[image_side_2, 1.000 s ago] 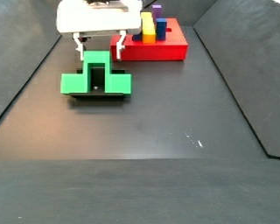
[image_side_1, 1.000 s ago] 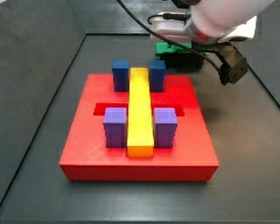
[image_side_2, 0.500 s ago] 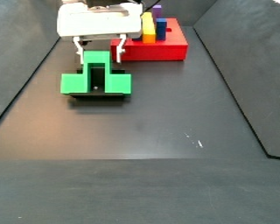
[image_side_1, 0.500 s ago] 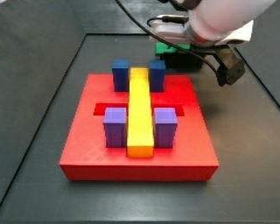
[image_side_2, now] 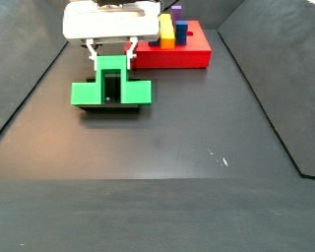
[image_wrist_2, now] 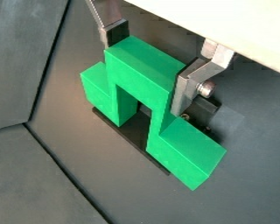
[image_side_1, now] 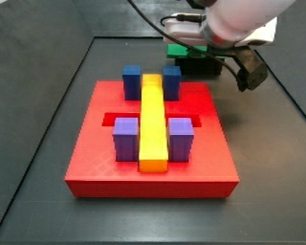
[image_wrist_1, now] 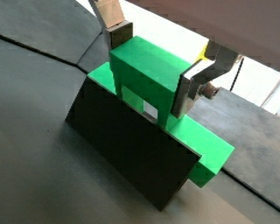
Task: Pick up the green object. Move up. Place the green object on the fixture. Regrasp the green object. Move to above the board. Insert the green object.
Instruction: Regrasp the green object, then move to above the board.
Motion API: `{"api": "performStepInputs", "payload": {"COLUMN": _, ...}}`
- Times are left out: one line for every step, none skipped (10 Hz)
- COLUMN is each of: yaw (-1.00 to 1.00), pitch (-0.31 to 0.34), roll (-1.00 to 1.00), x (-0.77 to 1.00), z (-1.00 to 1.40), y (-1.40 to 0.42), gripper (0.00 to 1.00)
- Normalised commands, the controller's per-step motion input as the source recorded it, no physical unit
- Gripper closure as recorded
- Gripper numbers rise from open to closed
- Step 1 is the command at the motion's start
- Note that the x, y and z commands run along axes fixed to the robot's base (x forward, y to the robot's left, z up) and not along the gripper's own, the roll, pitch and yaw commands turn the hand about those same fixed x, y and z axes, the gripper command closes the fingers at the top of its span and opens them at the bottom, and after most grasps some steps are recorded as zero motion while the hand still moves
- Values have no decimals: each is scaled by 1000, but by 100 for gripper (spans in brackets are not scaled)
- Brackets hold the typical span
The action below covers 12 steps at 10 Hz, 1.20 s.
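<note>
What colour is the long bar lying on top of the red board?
The long bar is yellow, clearest in a side view. The gripper is away from it, at the green object.

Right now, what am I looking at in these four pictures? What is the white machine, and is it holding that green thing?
It is a robot arm ending in a two-finger gripper. Two cameras ride on its wrist and look down past the fingers; two stand beside the table. The bright green bridge-shaped plastic piece rests on a small dark fixture. The gripper straddles the piece's raised middle arch, its silver fingers at either side; whether they are pressing it, I cannot tell. Nearby lies a flat red board carrying blue and purple blocks and a long yellow bar.
</note>
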Motion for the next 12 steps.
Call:
{"api": "performStepInputs", "payload": {"yaw": 0, "pitch": 0, "roll": 0, "x": 0, "z": 0, "y": 0, "gripper": 100}}
{"api": "performStepInputs", "payload": {"yaw": 0, "pitch": 0, "roll": 0, "x": 0, "z": 0, "y": 0, "gripper": 100}}
{"api": "performStepInputs", "payload": {"yaw": 0, "pitch": 0, "roll": 0, "x": 0, "z": 0, "y": 0, "gripper": 100}}
{"api": "performStepInputs", "payload": {"yaw": 0, "pitch": 0, "roll": 0, "x": 0, "z": 0, "y": 0, "gripper": 100}}
{"api": "performStepInputs", "payload": {"yaw": 0, "pitch": 0, "roll": 0, "x": 0, "z": 0, "y": 0, "gripper": 100}}
{"api": "performStepInputs", "payload": {"yaw": 0, "pitch": 0, "roll": 0, "x": 0, "z": 0, "y": 0, "gripper": 100}}
{"api": "performStepInputs", "payload": {"yaw": 0, "pitch": 0, "roll": 0, "x": 0, "z": 0, "y": 0, "gripper": 100}}
{"api": "performStepInputs", "payload": {"yaw": 0, "pitch": 0, "roll": 0, "x": 0, "z": 0, "y": 0, "gripper": 100}}
{"api": "performStepInputs", "payload": {"yaw": 0, "pitch": 0, "roll": 0, "x": 0, "z": 0, "y": 0, "gripper": 100}}
{"api": "performStepInputs", "payload": {"yaw": 0, "pitch": 0, "roll": 0, "x": 0, "z": 0, "y": 0, "gripper": 100}}
{"api": "performStepInputs", "payload": {"yaw": 0, "pitch": 0, "roll": 0, "x": 0, "z": 0, "y": 0, "gripper": 100}}
{"api": "performStepInputs", "payload": {"yaw": 0, "pitch": 0, "roll": 0, "x": 0, "z": 1400, "y": 0, "gripper": 100}}
